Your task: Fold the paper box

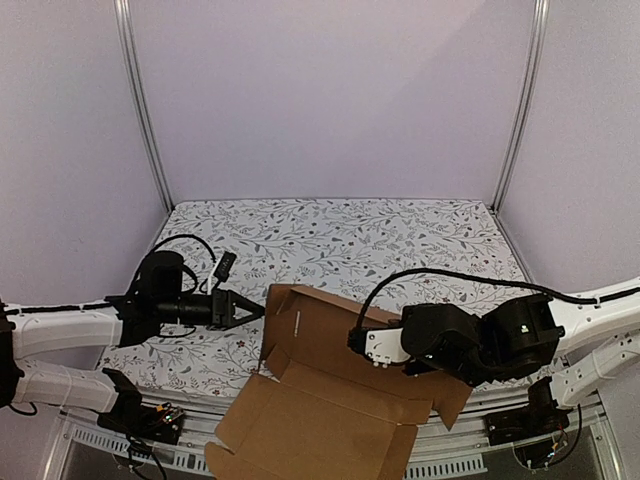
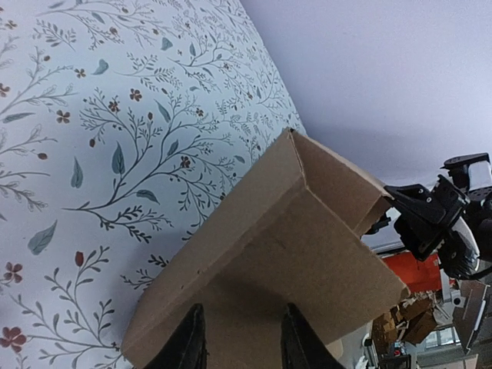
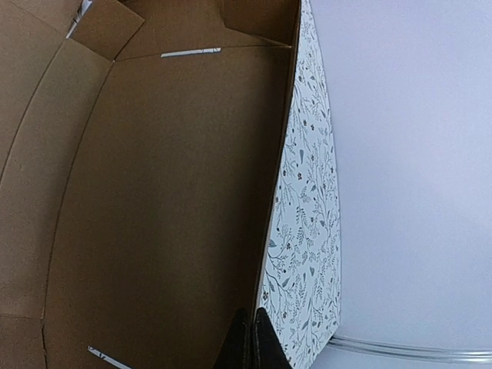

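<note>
**Two robot arms at a half-folded cardboard box**

The paper box (image 1: 310, 350) lies open at the near middle of a flower-patterned table (image 1: 350, 240). Its left and far walls are raised, and a flap reaches past the table's near edge. The left gripper (image 1: 255, 310) points at the left wall from outside, its fingers (image 2: 192, 342) spread apart. The right gripper (image 1: 357, 339) grips the top edge of the raised far wall between its fingers.
</note>
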{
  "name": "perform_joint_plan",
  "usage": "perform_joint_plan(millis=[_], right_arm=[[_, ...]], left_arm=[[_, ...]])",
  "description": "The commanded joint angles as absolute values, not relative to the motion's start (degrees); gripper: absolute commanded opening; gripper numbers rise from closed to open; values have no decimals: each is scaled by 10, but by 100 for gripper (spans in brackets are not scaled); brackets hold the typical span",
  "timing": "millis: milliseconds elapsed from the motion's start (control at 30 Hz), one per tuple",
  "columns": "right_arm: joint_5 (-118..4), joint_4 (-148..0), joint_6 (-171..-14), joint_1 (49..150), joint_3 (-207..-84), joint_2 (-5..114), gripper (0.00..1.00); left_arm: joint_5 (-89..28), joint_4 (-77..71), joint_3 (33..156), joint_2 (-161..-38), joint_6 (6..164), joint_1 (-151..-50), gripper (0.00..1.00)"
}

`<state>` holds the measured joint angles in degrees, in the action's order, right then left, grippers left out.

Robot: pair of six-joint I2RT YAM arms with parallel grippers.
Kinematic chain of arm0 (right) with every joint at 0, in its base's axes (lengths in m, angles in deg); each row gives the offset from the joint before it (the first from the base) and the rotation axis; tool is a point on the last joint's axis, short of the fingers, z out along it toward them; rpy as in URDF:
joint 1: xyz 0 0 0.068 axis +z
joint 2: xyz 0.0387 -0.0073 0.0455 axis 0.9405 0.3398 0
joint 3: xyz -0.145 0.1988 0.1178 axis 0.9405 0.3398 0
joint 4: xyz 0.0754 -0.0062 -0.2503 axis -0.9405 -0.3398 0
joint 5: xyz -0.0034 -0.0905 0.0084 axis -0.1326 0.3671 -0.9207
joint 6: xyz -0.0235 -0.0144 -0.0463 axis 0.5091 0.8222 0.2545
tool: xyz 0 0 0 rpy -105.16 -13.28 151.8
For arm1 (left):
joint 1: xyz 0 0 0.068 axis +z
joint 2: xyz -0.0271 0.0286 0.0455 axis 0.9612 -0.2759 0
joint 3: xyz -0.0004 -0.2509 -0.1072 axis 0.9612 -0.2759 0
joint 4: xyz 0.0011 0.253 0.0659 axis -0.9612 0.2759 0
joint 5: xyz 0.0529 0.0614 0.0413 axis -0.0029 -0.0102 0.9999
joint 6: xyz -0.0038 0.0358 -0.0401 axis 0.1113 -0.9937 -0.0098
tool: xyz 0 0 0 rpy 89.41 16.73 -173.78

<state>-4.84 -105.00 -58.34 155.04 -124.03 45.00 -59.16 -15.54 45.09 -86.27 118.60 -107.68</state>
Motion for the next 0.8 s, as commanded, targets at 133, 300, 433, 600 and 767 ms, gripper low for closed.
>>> perform_joint_plan(millis=[133, 300, 433, 600, 767], right_arm=[[-33, -1051, -568, 1562, -1219, 472, 0], [3, -1041, -554, 1582, -1223, 478, 0], [41, -1029, -535, 1601, -1232, 495, 0], [88, -1011, -510, 1629, -1238, 518, 0], [167, -950, -466, 1652, -1230, 544, 0]], left_arm=[[-591, -181, 413, -853, 1186, -1097, 33], [-593, -181, 402, -832, 1179, -1103, 36], [-594, -179, 397, -823, 1170, -1105, 37], [-591, -177, 389, -814, 1165, -1105, 37], [-583, -177, 379, -794, 1167, -1105, 37]])
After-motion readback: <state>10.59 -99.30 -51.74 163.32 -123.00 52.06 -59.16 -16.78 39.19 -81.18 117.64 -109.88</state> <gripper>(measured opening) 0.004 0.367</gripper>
